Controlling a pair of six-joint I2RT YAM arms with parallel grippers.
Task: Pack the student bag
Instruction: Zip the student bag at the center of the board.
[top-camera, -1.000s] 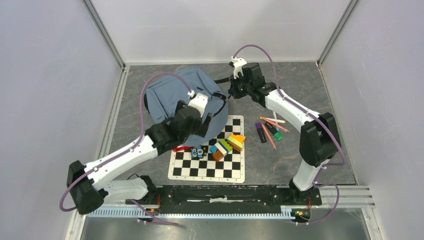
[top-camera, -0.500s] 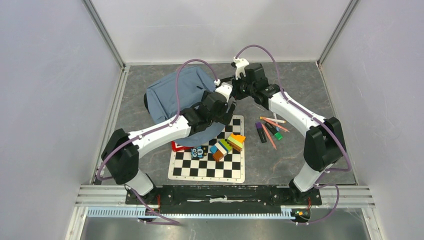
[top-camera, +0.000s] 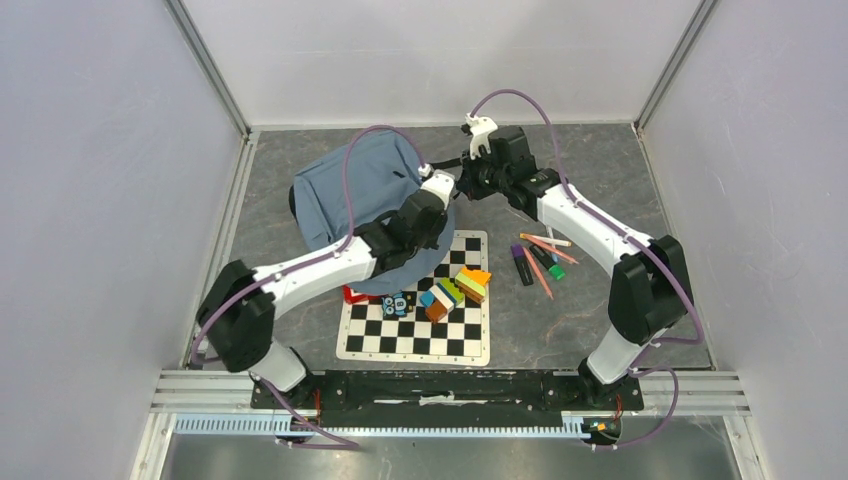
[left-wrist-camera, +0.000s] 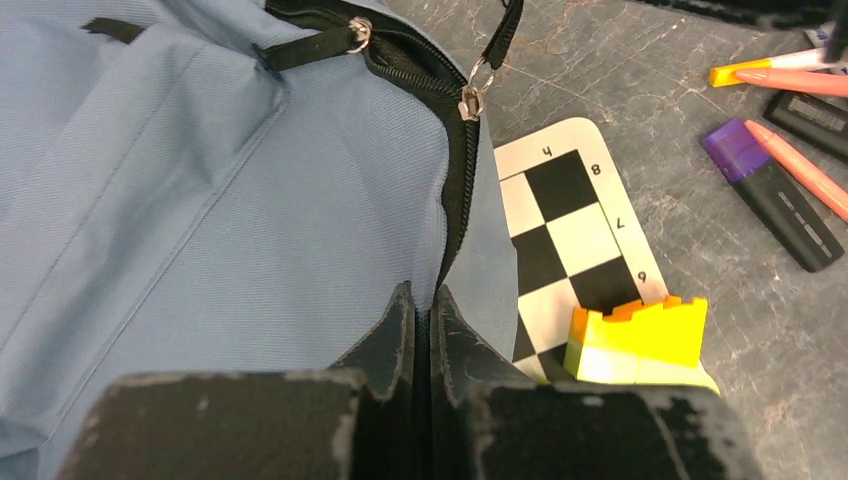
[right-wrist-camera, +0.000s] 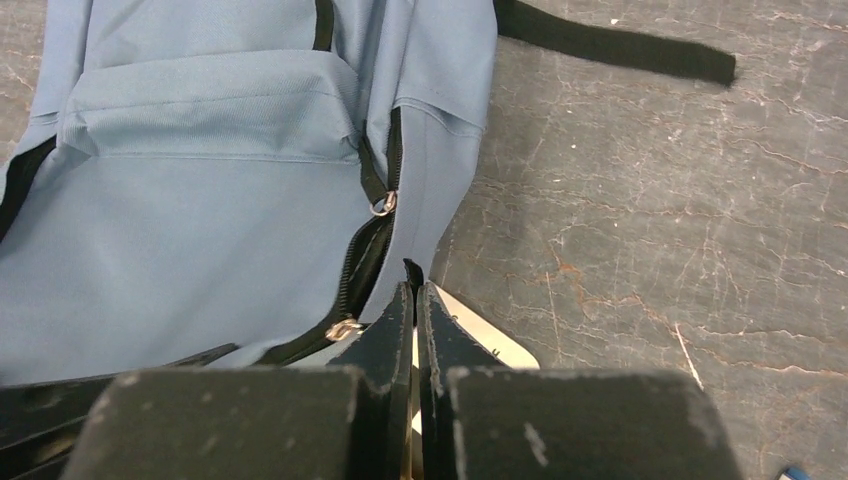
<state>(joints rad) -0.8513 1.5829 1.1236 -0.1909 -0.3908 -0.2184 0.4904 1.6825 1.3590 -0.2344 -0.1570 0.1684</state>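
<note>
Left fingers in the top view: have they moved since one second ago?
Yes. The left fingers moved right, along the chessboard's far edge, to the bag's zipper side.

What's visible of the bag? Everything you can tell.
The bag is soft dusty-blue fabric, lying flat on the table left of centre, its near edge overlapping a chessboard corner. It has a front pocket, a black zipper with metal pulls, and a black strap trailing on the table. A pull tab rises taut toward the shut right gripper. The left gripper is shut at the zipper edge, grip unclear.
</note>
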